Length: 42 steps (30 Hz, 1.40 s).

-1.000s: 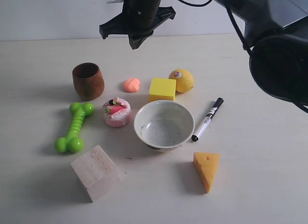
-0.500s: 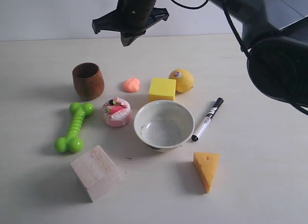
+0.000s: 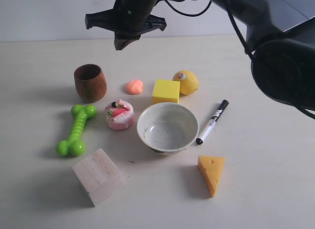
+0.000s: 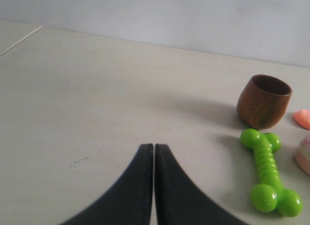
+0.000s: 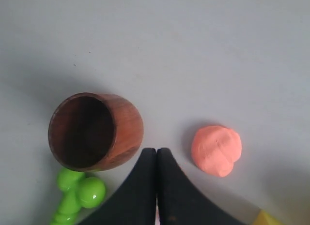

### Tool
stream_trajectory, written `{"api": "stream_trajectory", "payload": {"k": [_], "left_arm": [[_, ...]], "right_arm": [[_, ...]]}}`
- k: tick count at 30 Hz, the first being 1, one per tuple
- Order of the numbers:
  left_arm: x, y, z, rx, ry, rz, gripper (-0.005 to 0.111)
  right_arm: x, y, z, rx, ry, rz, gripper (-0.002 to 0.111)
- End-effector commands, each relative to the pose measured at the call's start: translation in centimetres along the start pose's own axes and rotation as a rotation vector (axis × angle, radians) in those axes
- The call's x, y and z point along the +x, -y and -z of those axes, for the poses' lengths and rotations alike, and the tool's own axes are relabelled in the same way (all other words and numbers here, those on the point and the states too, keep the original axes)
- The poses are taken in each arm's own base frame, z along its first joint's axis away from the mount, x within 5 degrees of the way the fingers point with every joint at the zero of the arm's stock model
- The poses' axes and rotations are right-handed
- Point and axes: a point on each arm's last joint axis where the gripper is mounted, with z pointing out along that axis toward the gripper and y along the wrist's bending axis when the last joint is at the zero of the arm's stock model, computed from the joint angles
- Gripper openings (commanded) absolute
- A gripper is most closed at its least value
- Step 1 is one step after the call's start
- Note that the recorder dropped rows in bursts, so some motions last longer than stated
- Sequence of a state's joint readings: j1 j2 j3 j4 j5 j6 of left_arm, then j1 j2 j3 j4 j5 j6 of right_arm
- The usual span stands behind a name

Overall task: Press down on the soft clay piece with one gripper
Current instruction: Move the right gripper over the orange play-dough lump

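The soft clay piece (image 3: 134,86) is a small salmon-orange lump lying on the table between the wooden cup and the yellow cube; in the right wrist view the clay piece (image 5: 216,150) shows a shallow crease. My right gripper (image 3: 120,43) hangs high above the table, behind and left of the clay, apart from it. Its fingers are shut with nothing between them, as the right gripper (image 5: 156,151) shows in its own view. My left gripper (image 4: 154,147) is shut and empty, high over bare table; the exterior view does not show it.
Around the clay stand a brown wooden cup (image 3: 90,82), yellow cube (image 3: 166,91), lemon (image 3: 185,82) and pink-white cake toy (image 3: 119,114). Nearer the front lie a green bone toy (image 3: 77,129), white bowl (image 3: 167,127), marker (image 3: 212,121), cheese wedge (image 3: 211,174) and wooden block (image 3: 97,176).
My right gripper has drifted left across the back of the table, staying shut. Nothing on the table has moved.
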<state>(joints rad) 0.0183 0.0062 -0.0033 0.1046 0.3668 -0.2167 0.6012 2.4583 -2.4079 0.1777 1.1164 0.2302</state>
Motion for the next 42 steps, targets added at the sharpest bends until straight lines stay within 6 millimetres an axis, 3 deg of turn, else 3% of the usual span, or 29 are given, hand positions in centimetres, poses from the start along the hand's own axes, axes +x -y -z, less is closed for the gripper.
{"api": "stream_trajectory", "payload": {"k": [1,9,20,30,42], "left_arm": [[0.1,0.0,0.0,0.002,0.006,0.000,0.004],[0.1,0.0,0.0,0.002,0.006,0.000,0.004],[0.1,0.0,0.0,0.002,0.006,0.000,0.004],[0.1,0.0,0.0,0.002,0.006,0.000,0.004],[0.1,0.0,0.0,0.002,0.006,0.000,0.004]], "right_arm": [[-0.1,0.6,-0.8,0.007,-0.004,0.018,0.000],[0.7,1.9,-2.3,0.119,-0.096,0.078,0.000],[1.1,1.2,-2.9,0.123,-0.105,0.068,0.000],[2.0,2.2,-5.6,0.169,-0.150,0.070,0.000],[1.2,2.5,-4.9,0.175,-0.112,0.204,0.000]]}}
